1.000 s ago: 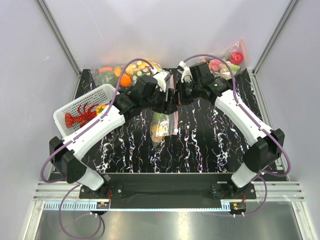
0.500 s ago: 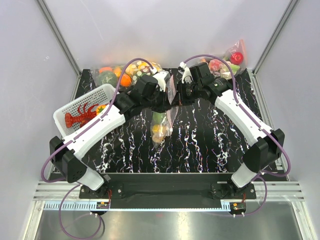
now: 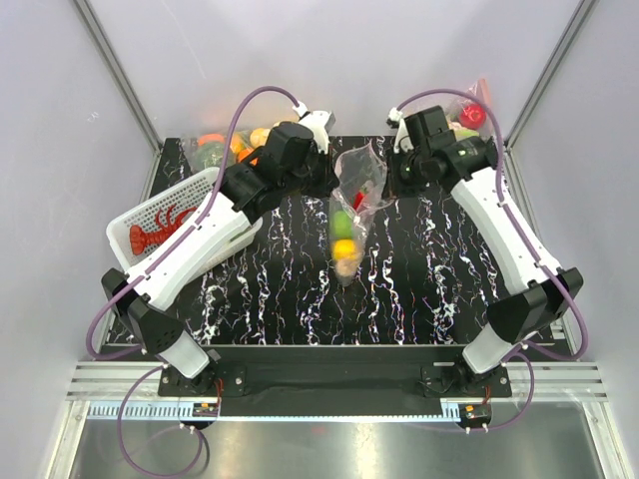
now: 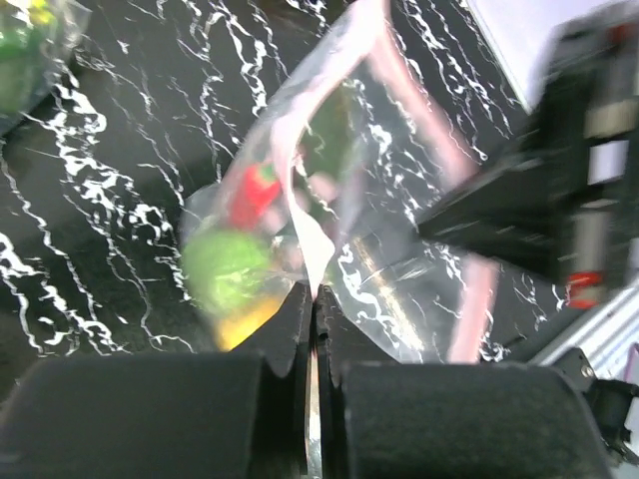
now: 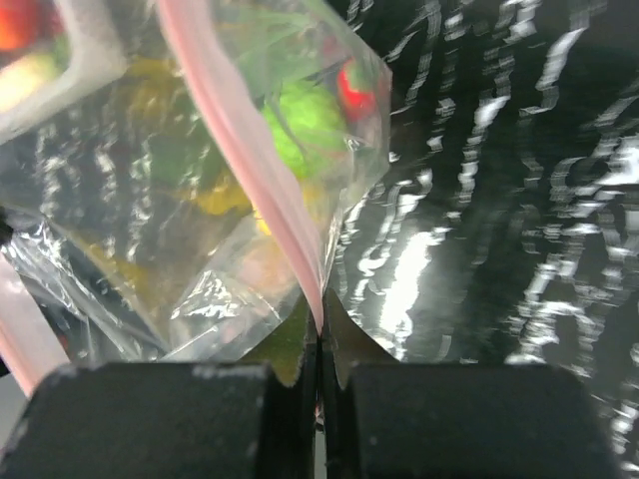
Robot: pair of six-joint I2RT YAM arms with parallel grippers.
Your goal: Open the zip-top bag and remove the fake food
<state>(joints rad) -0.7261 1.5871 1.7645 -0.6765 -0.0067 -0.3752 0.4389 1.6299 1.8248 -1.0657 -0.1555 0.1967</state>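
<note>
Top external view showed us the zip-top bag [image 3: 359, 180] stretched between both arms over the tabletop [image 3: 429, 289]; our left hand [image 4: 312, 294] and right hand [image 5: 319, 324] each pinched its rim, fake food [image 3: 343, 230] sagging inside.

Black, white-veined counter [image 3: 419, 289] is seen beneath the fingers [image 4: 150, 409]; pale grey walls [image 3: 329, 60], edged by aluminium rails [image 3: 117, 72], beyond.

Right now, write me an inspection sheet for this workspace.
Surface: black white-veined table.
Job's things: zip-top bag held up between the grippers, mouth pulled open; fake food low inside.
Clutter: white basket holding red lobster; bag of oranges and greens back left; bag with red apple back right.
Grippers: left gripper and right gripper each shut on a bag lip.
Cables: purple cables loop above both arms.
Surroundings: pale walls, aluminium posts.
</note>
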